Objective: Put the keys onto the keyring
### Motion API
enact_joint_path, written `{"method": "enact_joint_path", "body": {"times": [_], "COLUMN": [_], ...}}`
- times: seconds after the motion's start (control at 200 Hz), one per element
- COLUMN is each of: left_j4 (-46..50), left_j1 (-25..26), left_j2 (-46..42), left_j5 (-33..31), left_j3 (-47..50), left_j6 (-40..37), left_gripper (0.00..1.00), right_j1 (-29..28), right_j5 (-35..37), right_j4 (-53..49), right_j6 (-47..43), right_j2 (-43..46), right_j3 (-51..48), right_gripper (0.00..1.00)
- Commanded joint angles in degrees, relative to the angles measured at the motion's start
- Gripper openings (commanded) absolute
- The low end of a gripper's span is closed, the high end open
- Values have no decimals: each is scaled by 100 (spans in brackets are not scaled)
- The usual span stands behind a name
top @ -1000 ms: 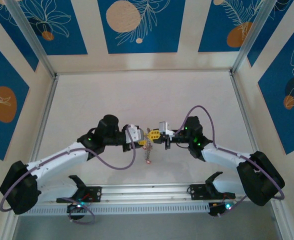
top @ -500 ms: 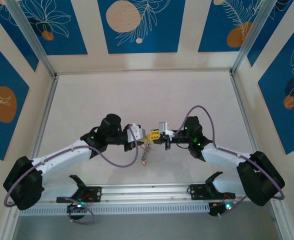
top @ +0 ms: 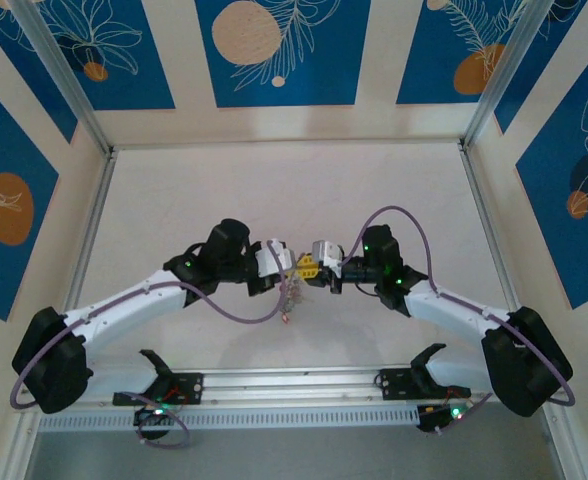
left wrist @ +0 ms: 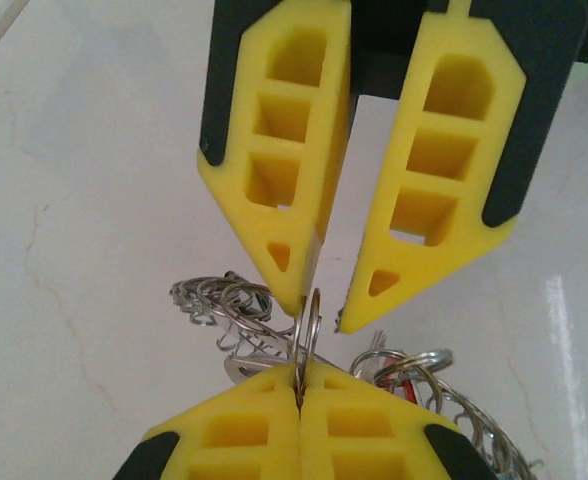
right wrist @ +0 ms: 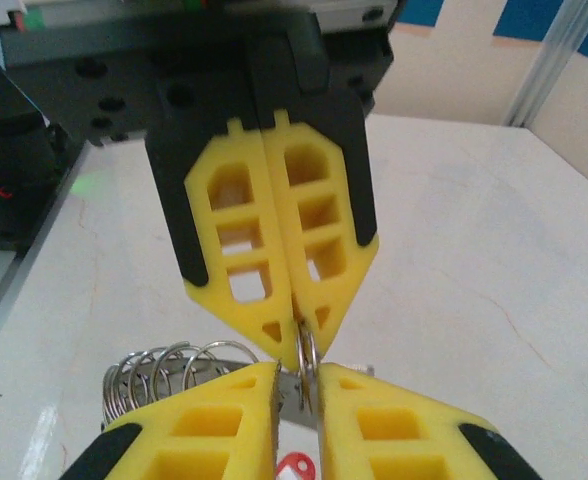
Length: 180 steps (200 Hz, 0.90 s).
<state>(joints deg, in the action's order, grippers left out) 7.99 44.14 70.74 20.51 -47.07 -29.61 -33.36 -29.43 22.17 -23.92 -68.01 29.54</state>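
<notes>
Found the left gripper (left wrist: 299, 372) with jaws pressed together, clamped on the keyring (left wrist: 307, 320), a thin metal ring seen edge-on and standing upright out of the fingertips. Found the right gripper (left wrist: 320, 316) tip to tip with it, jaws a narrow gap apart, straddling the upper part of that ring. Noted the ring against the inner edge of one yellow finger (left wrist: 319, 230) and clear of the other. Cannot tell whether that contact amounts to any grip.

Confirmed from the right wrist view: near fingers parted with the ring in the slot, far fingers shut on it with no gap.

Noted in the left wrist view a coil of silvery wire loops (left wrist: 219, 300) spread to both sides below the ring, with a sliver of red tag from one of the keys (left wrist: 406, 368) among them. Seen from the right wrist: loops to one side, a red tag at the bottom edge.

Located in the top view both grippers meeting over the table (top: 174, 200), midway between its left and right edges and towards the near edge, with the bundle dangling below them, too small to resolve.
</notes>
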Motion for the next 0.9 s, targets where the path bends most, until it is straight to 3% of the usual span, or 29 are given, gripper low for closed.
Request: {"method": "enact_joint_path", "body": {"times": [0.0, 0.455, 0.575, 0.695, 0.82, 0.895], "left_j4": [557, 1337, 1271, 1210, 934, 541], "left_j1": [148, 561, 561, 563, 561, 546], "left_j2": [45, 373, 344, 329, 208, 20], "left_j5": [-400, -1049, -990, -1071, -1058, -837], "left_j3": [-396, -944, -953, -889, -604, -295], "left_j6": [-388, -970, -945, -895, -766, -635], "left_gripper": [0, 0, 0, 0, 16, 20], "right_j1": [-30, -118, -169, -179, -132, -43], "right_j5": [214, 14, -1, -13, -110, -284], "right_j4": [-719, -840, -962, -943, -561, -42], "right_j6": [-267, -165, -221, -194, -92, 145], "right_j2": [56, -142, -212, -216, -140, -70], "right_j3": [198, 408, 449, 437, 259, 56], "right_gripper": [19, 19, 13, 0, 0, 0]}}
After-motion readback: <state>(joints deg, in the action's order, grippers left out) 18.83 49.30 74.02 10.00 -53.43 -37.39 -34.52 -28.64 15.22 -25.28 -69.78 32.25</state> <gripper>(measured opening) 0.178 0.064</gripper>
